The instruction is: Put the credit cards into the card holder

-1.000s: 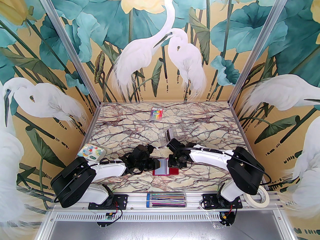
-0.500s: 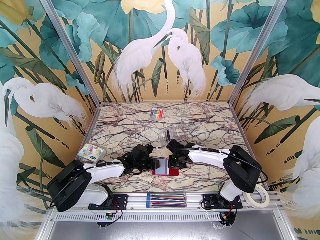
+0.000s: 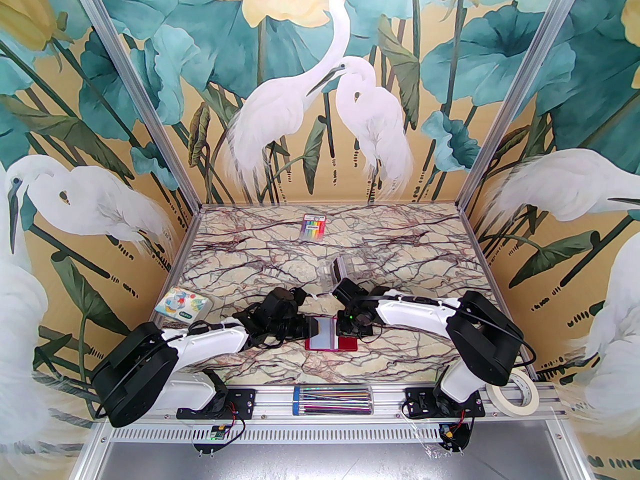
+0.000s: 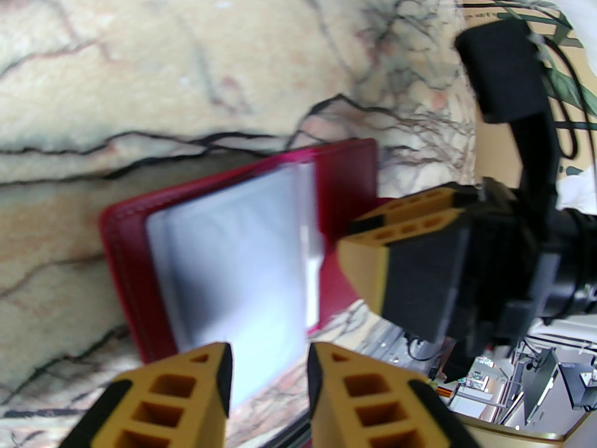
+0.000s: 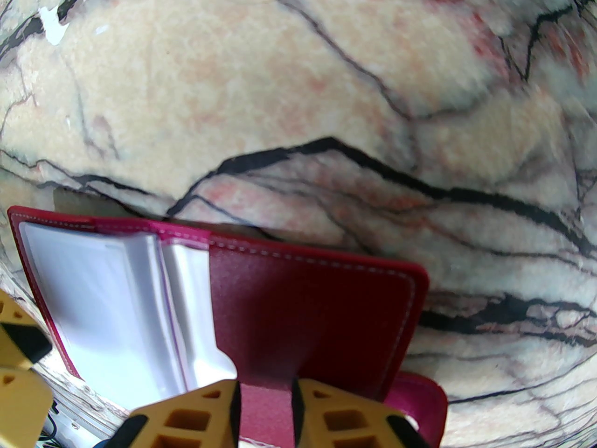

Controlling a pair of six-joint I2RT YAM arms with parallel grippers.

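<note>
The dark red card holder [image 3: 348, 343] lies open on the marble table between the two arms. Its clear inner sleeves show a pale grey face [image 3: 324, 334]. Blur keeps me from telling whether that face is one of the credit cards or a bare sleeve. My left gripper [image 3: 311, 329] sits at the holder's left edge. In the left wrist view its jaws [image 4: 268, 357] stand a little apart over the pale face [image 4: 242, 259], pinching nothing. My right gripper [image 3: 348, 329] is down on the red right flap [image 5: 317, 306]. Its fingertips [image 5: 266, 390] are slightly parted, and the flap shows face-on in the gap.
A clear plastic box [image 3: 337, 270] stands just behind the right gripper. A rainbow-striped pack [image 3: 313, 227] lies at the back. A colourful white square [image 3: 181, 305] is at the left wall. A clear case of pens [image 3: 332, 399] and a tape roll [image 3: 515, 398] sit on the front rail.
Both arms' elbow links have shifted slightly to the left. The grippers and the card holder have stayed in place.
</note>
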